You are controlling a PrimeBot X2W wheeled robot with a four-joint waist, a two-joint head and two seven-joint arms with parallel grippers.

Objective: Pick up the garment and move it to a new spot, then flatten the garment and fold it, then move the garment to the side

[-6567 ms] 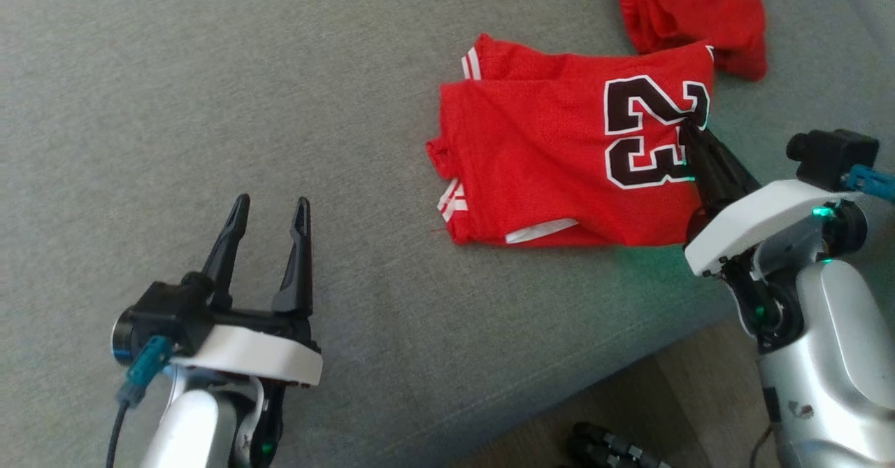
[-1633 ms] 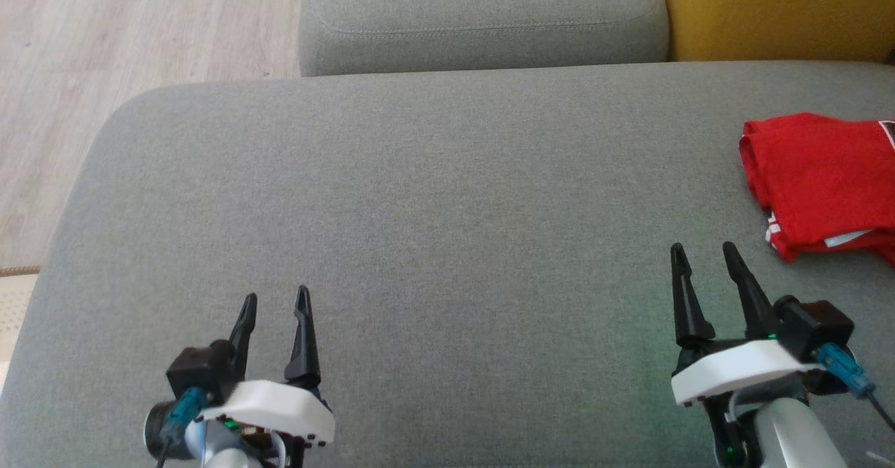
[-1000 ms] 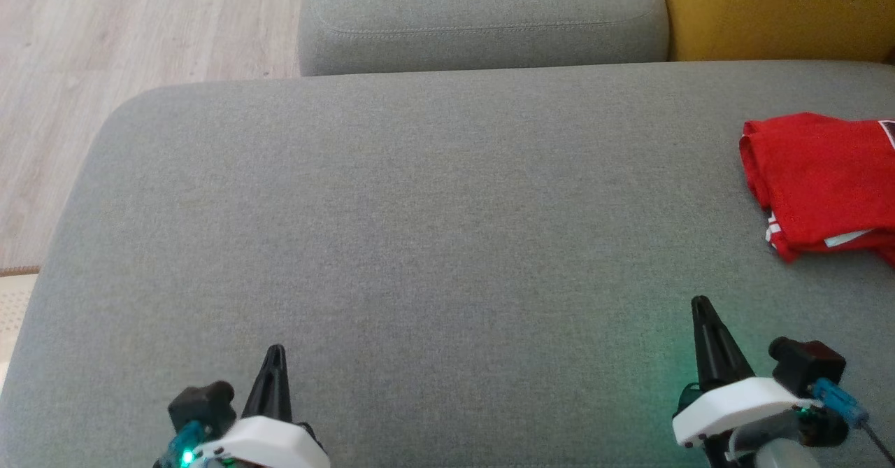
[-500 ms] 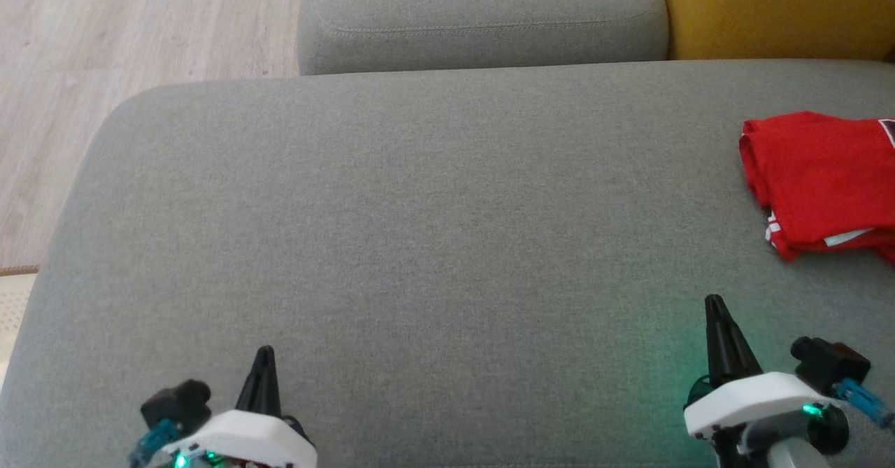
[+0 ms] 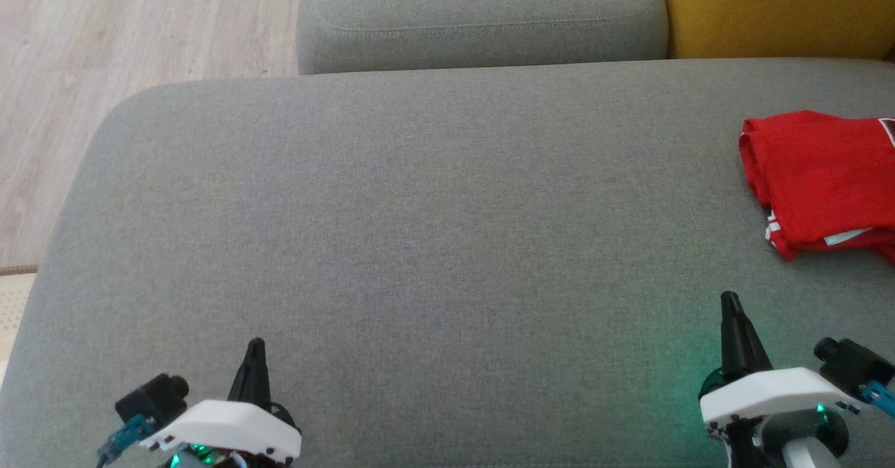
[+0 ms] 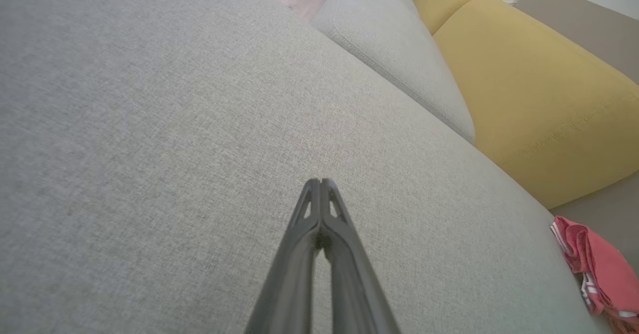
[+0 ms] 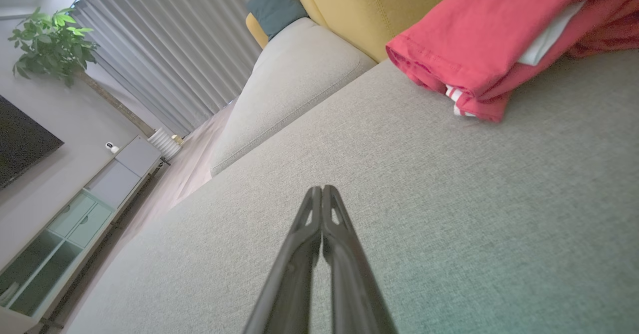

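— What are we seeing closest to us?
— We are keeping both arms at the near edge of the grey sofa seat (image 5: pixel 433 209). The left gripper (image 5: pixel 256 343) and the right gripper (image 5: pixel 729 298) are each pressing their two fingers fully together, gripping nothing.
— And where is the garment lying?
— We are looking at the folded red jersey (image 5: pixel 818 174), resting flat at the seat's right side, beyond the right gripper and well apart from it. Its rounded fold is facing left, its white striped trim (image 5: pixel 771 230) is sitting at the near left corner, and its length is running rightwards out of the head view.
— Farther back?
— We are seeing a grey cushion (image 5: pixel 482 13) beside a yellow cushion (image 5: pixel 769 6).
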